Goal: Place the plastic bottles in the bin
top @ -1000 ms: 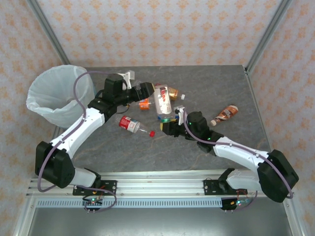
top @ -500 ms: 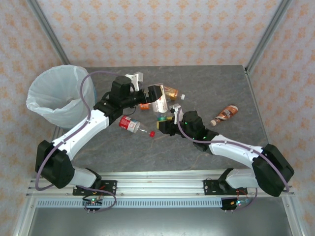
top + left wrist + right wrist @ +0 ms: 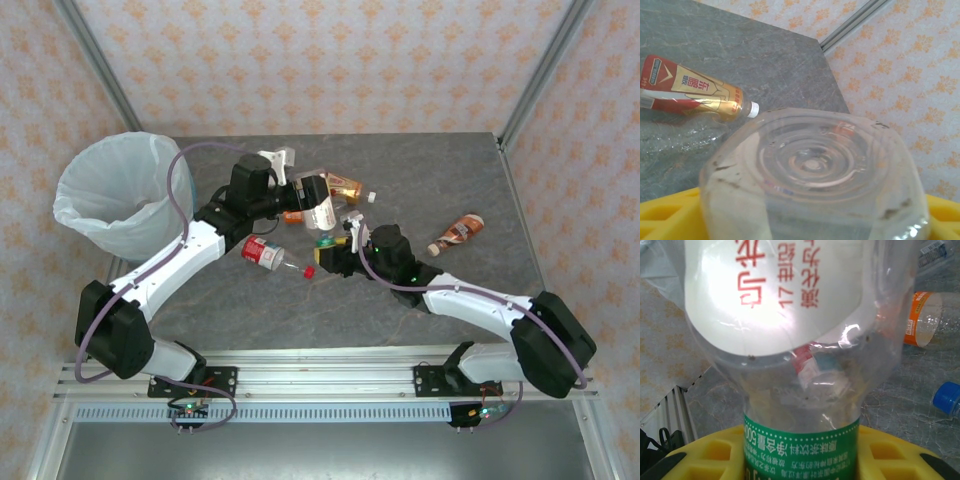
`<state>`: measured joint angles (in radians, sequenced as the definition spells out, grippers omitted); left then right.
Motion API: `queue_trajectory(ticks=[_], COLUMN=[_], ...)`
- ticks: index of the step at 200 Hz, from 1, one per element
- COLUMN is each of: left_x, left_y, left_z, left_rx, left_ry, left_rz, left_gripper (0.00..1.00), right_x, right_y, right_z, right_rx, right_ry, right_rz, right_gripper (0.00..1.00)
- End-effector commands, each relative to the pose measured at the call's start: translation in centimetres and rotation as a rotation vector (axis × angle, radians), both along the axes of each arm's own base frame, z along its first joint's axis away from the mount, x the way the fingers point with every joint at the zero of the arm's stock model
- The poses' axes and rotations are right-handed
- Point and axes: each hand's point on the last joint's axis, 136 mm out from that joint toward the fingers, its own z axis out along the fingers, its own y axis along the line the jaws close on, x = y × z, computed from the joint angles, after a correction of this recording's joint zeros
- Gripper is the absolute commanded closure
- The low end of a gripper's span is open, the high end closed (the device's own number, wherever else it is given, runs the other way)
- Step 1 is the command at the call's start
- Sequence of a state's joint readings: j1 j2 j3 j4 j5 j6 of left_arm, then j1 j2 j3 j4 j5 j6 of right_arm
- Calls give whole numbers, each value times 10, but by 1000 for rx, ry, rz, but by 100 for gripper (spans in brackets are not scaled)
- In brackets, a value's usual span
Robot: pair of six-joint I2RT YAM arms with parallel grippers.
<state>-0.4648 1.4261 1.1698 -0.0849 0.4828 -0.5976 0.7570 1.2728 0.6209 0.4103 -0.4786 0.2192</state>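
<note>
One clear bottle with a white label (image 3: 320,207) and a green band spans both grippers above the table's middle. My left gripper (image 3: 306,191) is closing on its base (image 3: 812,167), between yellow fingers (image 3: 667,215). My right gripper (image 3: 335,250) is shut on the green-banded end (image 3: 800,452), with the white label (image 3: 775,285) just beyond. A red-labelled bottle (image 3: 265,251) lies left of the right gripper. An orange-labelled bottle (image 3: 293,214) (image 3: 924,317) and a gold one (image 3: 346,185) (image 3: 690,90) lie close by. A brown bottle (image 3: 457,232) lies far right. The lined bin (image 3: 118,195) stands at the left edge.
The gold bottle's white cap (image 3: 371,197) lies behind the grippers, and a blue cap (image 3: 948,399) lies on the table near the right gripper. The patterned walls and metal frame posts close in the grey stone table (image 3: 430,165) at the back and sides.
The left gripper reached right and began closing on the white-labelled bottle's base. The right gripper slid slightly left, still holding its green end. The bottle shifted slightly left and tilted.
</note>
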Motion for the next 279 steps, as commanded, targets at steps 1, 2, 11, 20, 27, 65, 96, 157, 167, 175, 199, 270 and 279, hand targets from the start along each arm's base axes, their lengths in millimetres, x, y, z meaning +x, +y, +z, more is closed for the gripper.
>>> queue_trajectory(ticks=[1, 2, 11, 20, 27, 65, 96, 157, 167, 175, 199, 270, 279], left_x=[3, 3, 2, 1, 1, 1, 5, 10, 12, 13, 15, 14, 12], left_y=[-3, -3, -3, -4, -4, -3, 2, 10, 15, 19, 31, 67, 73], left_z=[7, 7, 8, 8, 9, 11, 10, 14, 14, 14, 17, 23, 25], left_rx=[9, 9, 10, 10, 11, 22, 26, 29, 45, 59, 98, 216, 230], left_ry=[-32, -33, -36, -40, -45, -59, -52, -50, -50, -51, -67, -102, -108], left_rz=[-17, -16, -23, -29, -34, -28, 11, 69, 94, 113, 172, 314, 329], left_gripper=[27, 27, 31, 35, 37, 45, 44, 44, 44, 44, 44, 44, 44], right_x=[3, 3, 3, 3, 3, 5, 8, 11, 10, 11, 9, 41, 44], right_y=[12, 12, 12, 13, 13, 12, 6, -10, -14, -16, -27, -89, -97], right_z=[38, 39, 39, 40, 40, 43, 43, 33, 35, 31, 41, 34, 28], right_rx=[78, 79, 82, 87, 89, 99, 97, 43, 34, 18, 6, -43, -57], right_ry=[-101, -102, -104, -104, -103, -100, -113, -111, -120, -120, -167, -189, -175], right_rz=[34, 33, 34, 36, 37, 21, -15, -93, -100, -105, -138, -532, -582], right_gripper=[99, 99, 99, 99, 98, 83, 60, 32, 28, 25, 15, 1, 1])
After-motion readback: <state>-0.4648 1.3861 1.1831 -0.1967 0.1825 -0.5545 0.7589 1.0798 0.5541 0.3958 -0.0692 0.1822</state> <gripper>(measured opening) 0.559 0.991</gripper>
